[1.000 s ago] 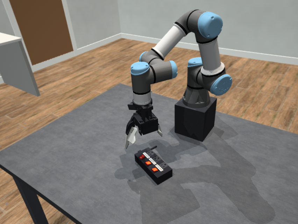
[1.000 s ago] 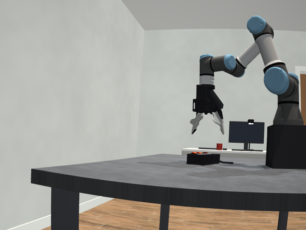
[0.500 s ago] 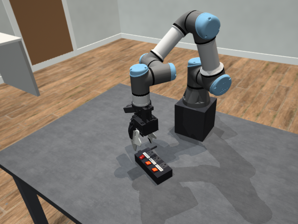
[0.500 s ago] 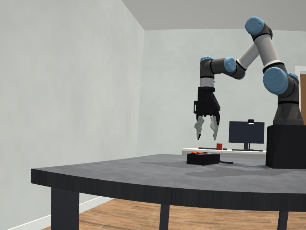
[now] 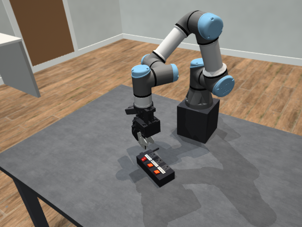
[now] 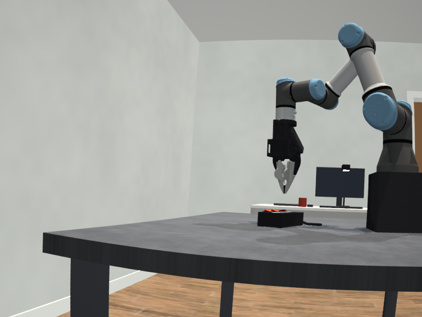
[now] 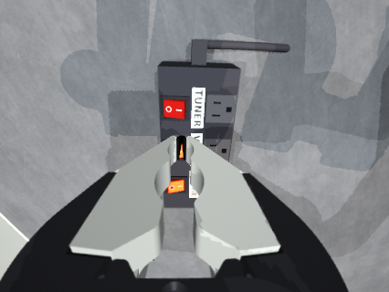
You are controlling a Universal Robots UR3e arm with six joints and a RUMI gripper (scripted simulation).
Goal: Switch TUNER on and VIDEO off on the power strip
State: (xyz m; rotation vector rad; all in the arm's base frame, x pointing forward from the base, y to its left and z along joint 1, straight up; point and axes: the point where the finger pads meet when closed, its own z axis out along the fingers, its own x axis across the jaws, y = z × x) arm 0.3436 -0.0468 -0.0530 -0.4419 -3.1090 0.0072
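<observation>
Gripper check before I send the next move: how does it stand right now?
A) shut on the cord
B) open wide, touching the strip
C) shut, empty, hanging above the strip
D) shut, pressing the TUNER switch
C: the gripper has its fingertips together with nothing between them, and the exterior view shows a clear gap between them and the power strip on the table.

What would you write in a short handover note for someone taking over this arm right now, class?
Gripper: shut, holding nothing, hanging above the power strip without touching it.
Power strip: right way up on the table, cord end toward the arm's base.
Switches: TUNER rocker is dark red; the middle one and the far one are bright orange.
Done: closed fingertips lined up over the strip.
Left: press TUNER on, press VIDEO off, leave the third alone.
</observation>
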